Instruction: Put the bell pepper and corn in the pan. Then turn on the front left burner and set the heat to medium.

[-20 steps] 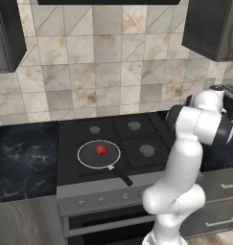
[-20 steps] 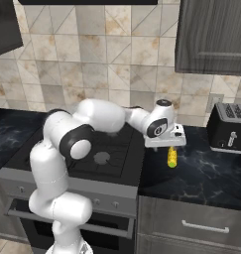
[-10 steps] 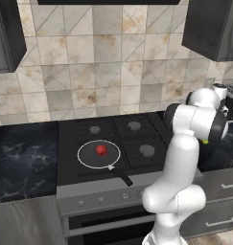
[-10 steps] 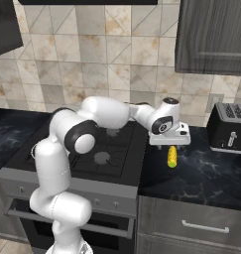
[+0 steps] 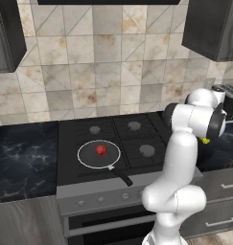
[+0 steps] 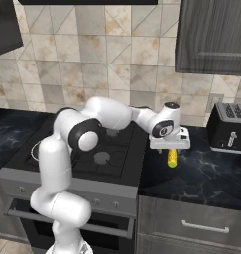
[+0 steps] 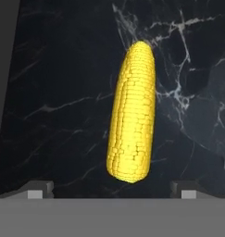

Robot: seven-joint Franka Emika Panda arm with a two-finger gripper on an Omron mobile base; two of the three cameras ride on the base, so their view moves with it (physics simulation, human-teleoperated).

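Worktop (image 7: pixel 63 92): polished black marble-look stone, white veining, glossy.
Corn (image 7: pixel 132 115): matt yellow cob, finely pebbled kernel texture.
Bell pepper (image 5: pixel 101 150): shiny red skin.
Pan (image 5: pixel 86 160): dark matt interior, thin pale metallic rim.
Backsplash (image 5: pixel 99 67): beige stone-look tiles, mottled, smooth.
Cabinets (image 6: pixel 211 39): dark wood grain, matt.
Toaster (image 6: pixel 230 130): black casing, satin.

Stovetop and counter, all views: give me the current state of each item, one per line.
bell pepper: in the pan, resting near its middle.
pan: on the stove's front left burner, handle toward the front right.
corn: lying on the black counter right of the stove, not gripped.
gripper: open, above the corn, fingers either side of it.
toaster: on the counter, far right.
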